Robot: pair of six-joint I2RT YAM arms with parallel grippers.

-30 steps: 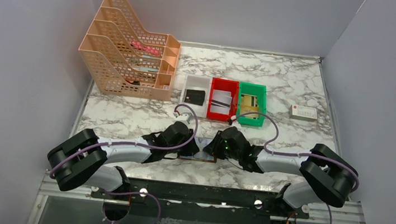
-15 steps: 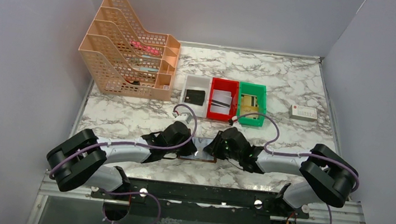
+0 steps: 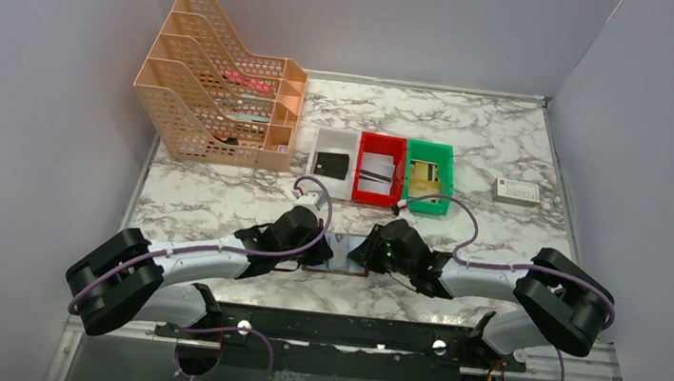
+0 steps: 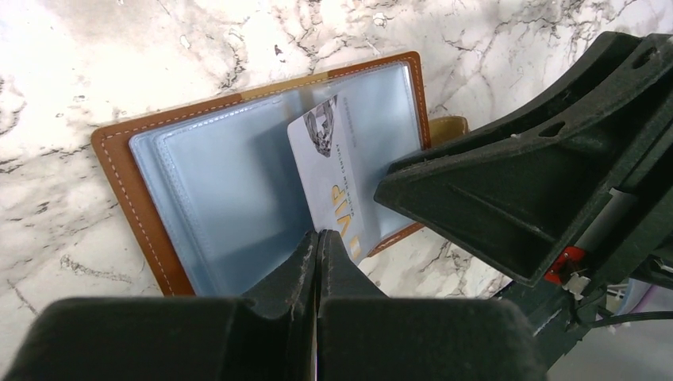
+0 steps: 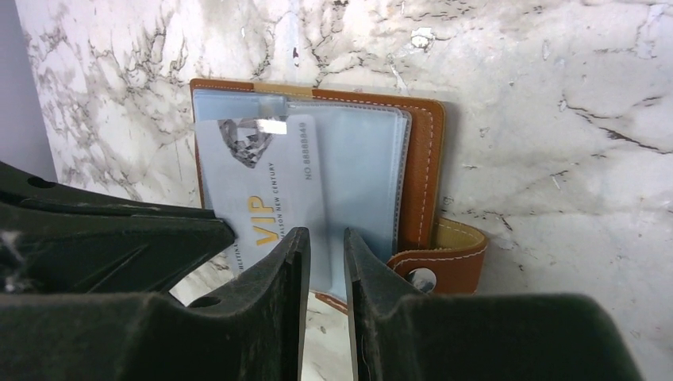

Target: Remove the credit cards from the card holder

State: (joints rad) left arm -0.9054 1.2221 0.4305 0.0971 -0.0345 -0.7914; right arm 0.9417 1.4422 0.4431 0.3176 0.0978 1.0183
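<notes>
On the marble table (image 3: 217, 198), the left gripper (image 4: 317, 242) has just clamped the white card (image 4: 332, 171); the right gripper (image 5: 325, 242), slightly parted, pins the card holder (image 5: 421, 159), ready for extraction.

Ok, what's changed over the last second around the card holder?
The left gripper has shut on the pale VIP card, which sticks partway out of the card holder, and the left arm has shifted slightly. The right gripper and the three bins look unchanged.

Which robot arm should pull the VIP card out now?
Probably the left: the left gripper is shut on the VIP card, already partly out of the card holder. The right gripper pins the sleeves.
</notes>
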